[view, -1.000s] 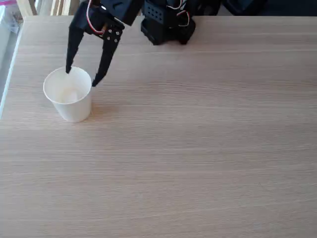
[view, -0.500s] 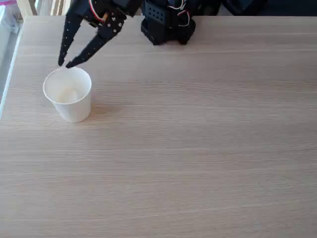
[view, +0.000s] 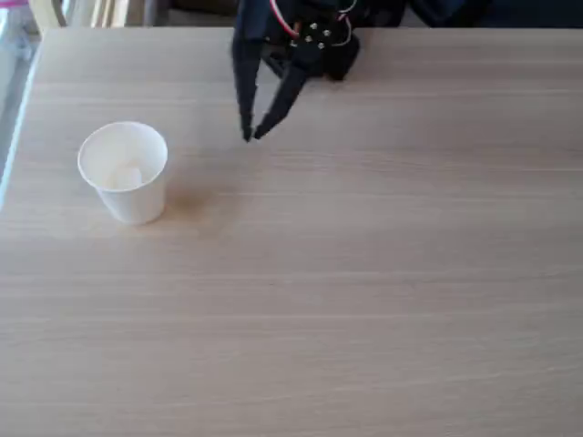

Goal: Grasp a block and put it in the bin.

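The bin (view: pixel 137 204), a white paper cup, stands upright on the left part of the wooden table in the fixed view. Inside it, a faint white shape on the bottom looks like the block (view: pixel 128 174). My black gripper (view: pixel 252 135) hangs to the right of the cup and farther back, well clear of its rim. It points down at the table with its fingertips nearly touching and nothing between them.
The arm's black base (view: pixel 314 50) sits at the table's far edge behind the gripper. The table's left edge (view: pixel 16 127) runs close to the cup. Bare wood (view: pixel 364 291) stretches across the middle, right and front.
The gripper stood open over the cup's rim. It has risen, closed its fingers and swung right, away from the cup toward the base. The cup has not moved.
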`<state>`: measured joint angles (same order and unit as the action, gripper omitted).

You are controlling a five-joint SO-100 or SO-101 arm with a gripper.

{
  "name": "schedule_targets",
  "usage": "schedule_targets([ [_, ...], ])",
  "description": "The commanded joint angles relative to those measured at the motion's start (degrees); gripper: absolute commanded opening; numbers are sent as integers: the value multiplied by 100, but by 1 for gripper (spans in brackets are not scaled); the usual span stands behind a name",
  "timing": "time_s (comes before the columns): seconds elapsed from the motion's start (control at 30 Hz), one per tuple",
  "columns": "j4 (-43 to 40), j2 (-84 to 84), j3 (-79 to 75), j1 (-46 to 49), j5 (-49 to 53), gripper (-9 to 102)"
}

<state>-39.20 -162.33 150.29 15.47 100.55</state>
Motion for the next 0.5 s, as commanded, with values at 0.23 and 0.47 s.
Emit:
schedule_targets([
  [0.23,-2145,-1731,1292,-1846,-1160,0],
  [0.47,-3146,-2584,2312,-2101,-1125,0],
])
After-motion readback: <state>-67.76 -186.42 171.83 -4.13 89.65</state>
